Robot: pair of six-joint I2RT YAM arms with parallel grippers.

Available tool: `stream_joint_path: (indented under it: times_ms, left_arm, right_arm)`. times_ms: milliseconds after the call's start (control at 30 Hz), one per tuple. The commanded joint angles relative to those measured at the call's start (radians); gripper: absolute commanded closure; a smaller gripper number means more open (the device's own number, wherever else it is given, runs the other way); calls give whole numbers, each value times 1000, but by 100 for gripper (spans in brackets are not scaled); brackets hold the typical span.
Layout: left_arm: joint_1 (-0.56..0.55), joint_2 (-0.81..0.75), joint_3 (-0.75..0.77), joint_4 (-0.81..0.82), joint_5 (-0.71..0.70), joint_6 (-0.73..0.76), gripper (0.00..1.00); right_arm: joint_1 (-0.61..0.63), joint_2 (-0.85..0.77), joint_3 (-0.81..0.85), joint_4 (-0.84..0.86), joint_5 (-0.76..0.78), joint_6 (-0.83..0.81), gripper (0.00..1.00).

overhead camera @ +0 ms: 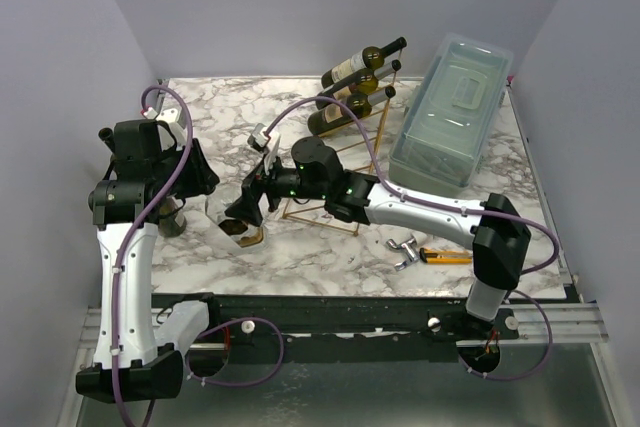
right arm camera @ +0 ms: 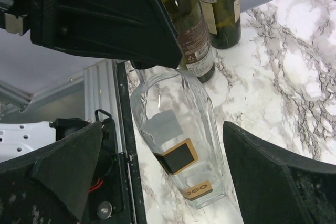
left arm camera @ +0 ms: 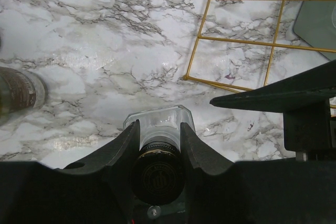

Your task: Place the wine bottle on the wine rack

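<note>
Two grippers meet at the clear bottle (right arm camera: 178, 145), at eight o'clock from the gold rack (overhead camera: 378, 137) and off it. Clamped on its capped neck is the left gripper (left arm camera: 158, 129); the right gripper (right arm camera: 163, 124) gapes wide astride its body, fingers clear of the glass.

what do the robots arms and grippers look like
Both arms, the left arm and right arm, have white shells between black joint housings, with thin purple cables looping alongside. The left gripper and right gripper have matte black, wedge-shaped plastic fingers. Small green lights glow near the right wrist.
</note>
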Motion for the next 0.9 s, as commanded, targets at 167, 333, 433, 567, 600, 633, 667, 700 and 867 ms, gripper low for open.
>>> stream_joint_path:
  times_ms: [167, 333, 433, 567, 600, 633, 667, 700, 867]
  left_arm:
    - [-8, -13, 50, 82, 71, -3, 100]
    - [-28, -51, 13, 149, 15, 35, 100]
    - [-52, -65, -12, 182, -8, 56, 100]
    - [-82, -62, -50, 200, -35, 64, 100]
    - [-96, -59, -60, 203, -47, 64, 100]
    - [-105, -58, -66, 207, -60, 66, 100]
    - [-114, -56, -71, 208, -74, 69, 100]
    - [-128, -56, -73, 209, -95, 68, 100]
    - [-196, -46, -66, 220, -152, 62, 100]
  right_arm:
    - [5, 51, 58, -38, 5, -21, 0]
    - [5, 32, 31, -17, 97, -2, 0]
    - [4, 12, 1, 9, 129, 12, 0]
    - [4, -16, -51, 46, 148, 26, 0]
    - [5, -24, -63, 53, 158, 29, 0]
    - [4, -34, -78, 61, 169, 34, 0]
    - [3, -42, -90, 68, 177, 37, 0]
    - [3, -50, -104, 75, 185, 39, 0]
    - [3, -55, -131, 81, 196, 41, 0]
